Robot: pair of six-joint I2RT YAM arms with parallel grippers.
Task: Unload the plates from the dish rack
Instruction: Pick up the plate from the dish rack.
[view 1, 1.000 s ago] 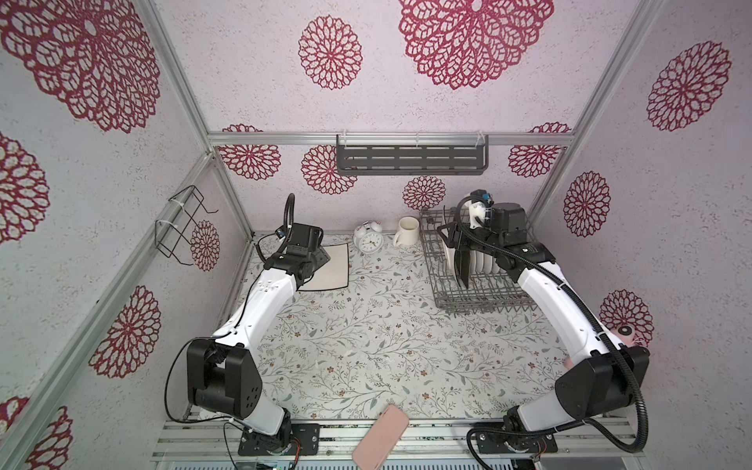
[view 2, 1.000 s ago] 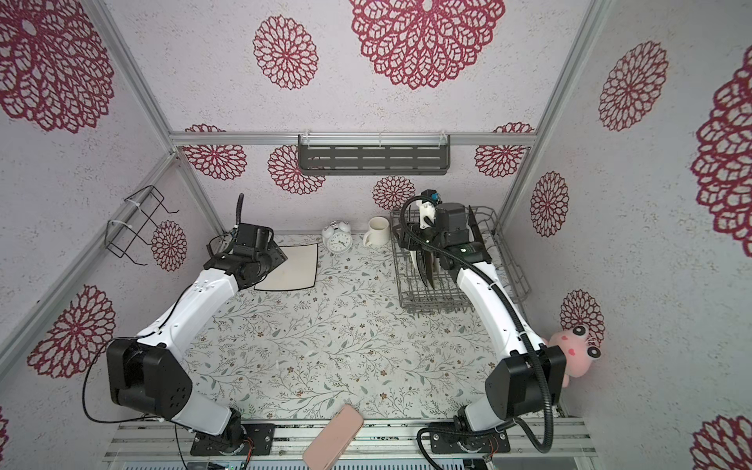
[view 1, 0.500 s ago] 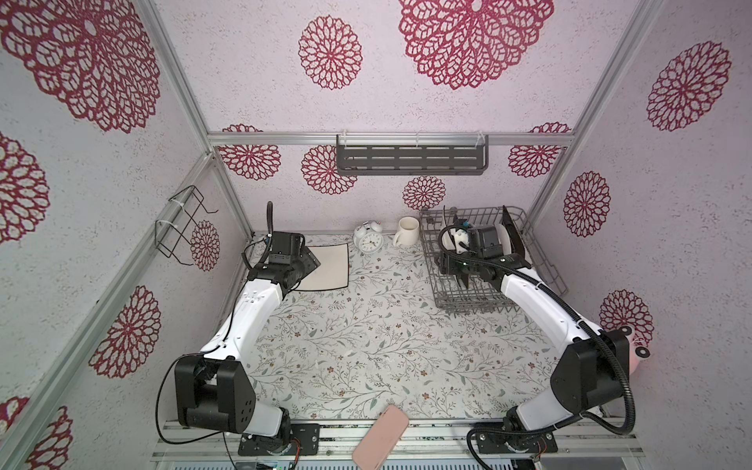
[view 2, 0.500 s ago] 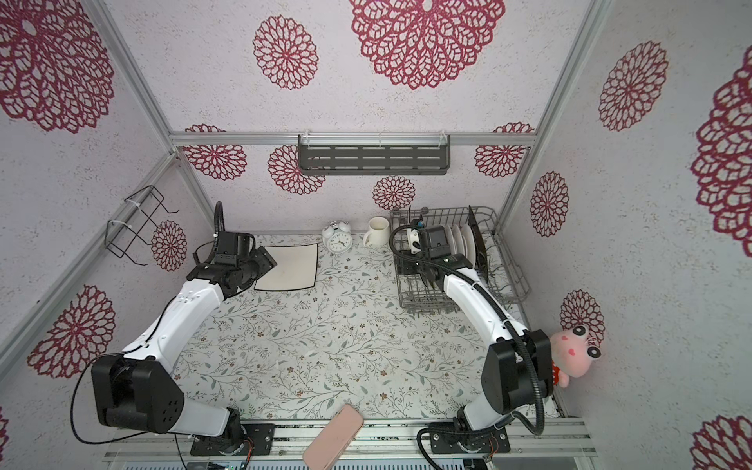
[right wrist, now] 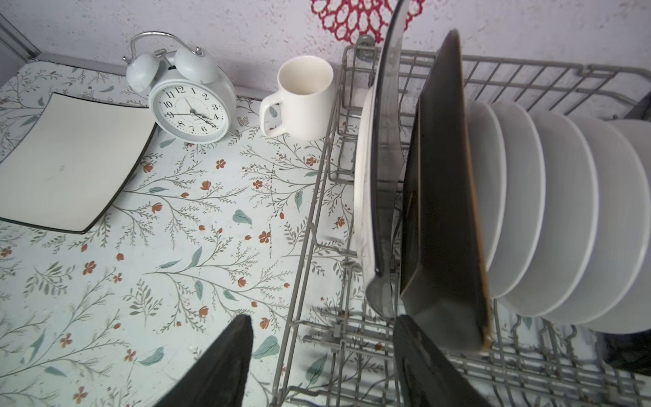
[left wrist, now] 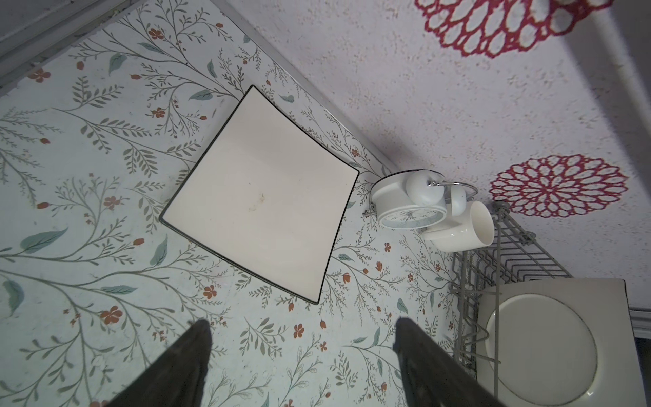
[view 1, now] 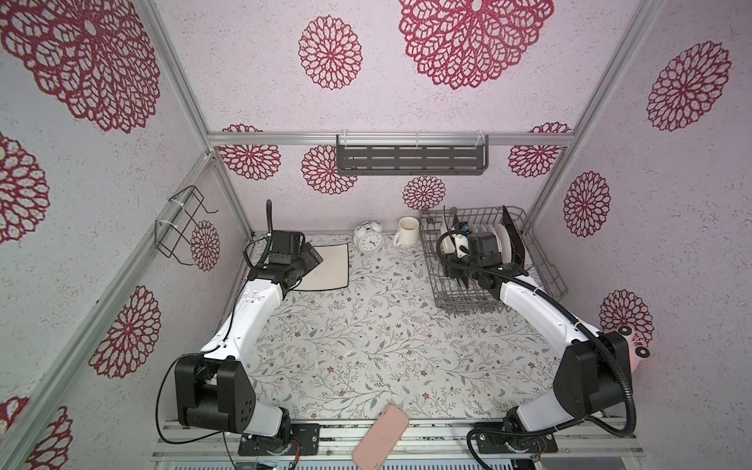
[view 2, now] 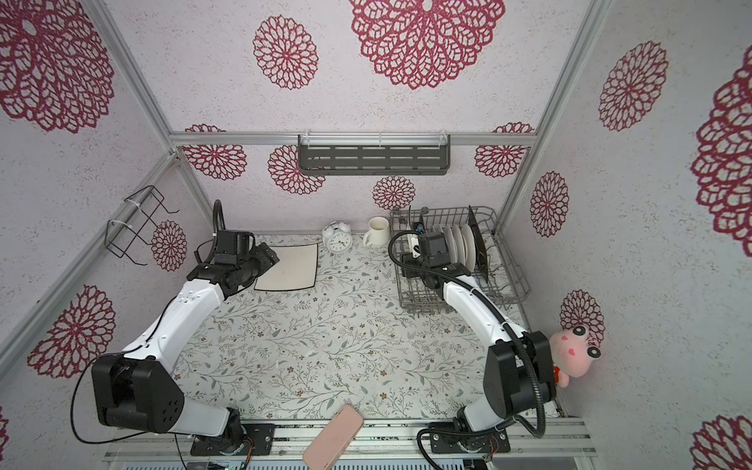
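Since the frame one second ago, the right arm has dropped from high above the dish rack (view 1: 545,268) to a low pose at the rack's left side wall. The left arm has stayed by the square plate (view 1: 327,266) on the worktop (view 1: 366,346).

Left gripper (left wrist: 302,326): jaws wide apart, nothing between them. In the left wrist view both fingertips (left wrist: 202,327) stand clear of the square plate, which lies flat, cream face up, near the back wall. In both top views this gripper overlaps the plate's left edge.

Right gripper (right wrist: 322,319): jaws apart, nothing clamped. In the right wrist view one finger hangs over the worktop outside the rack. The other finger is inside it, just below the lower corner of a black-backed plate (right wrist: 440,193).

Rack contents: the black-backed plate stands on edge. A second upright plate (right wrist: 384,141) stands beside it, nearer the side wall. A row of round white plates (right wrist: 563,211) leans behind it, packed close together.

The rack sits at the right rear of the worktop. The alarm clock (view 1: 370,240) and the mug (view 1: 407,231) stand between the rack and the square plate.
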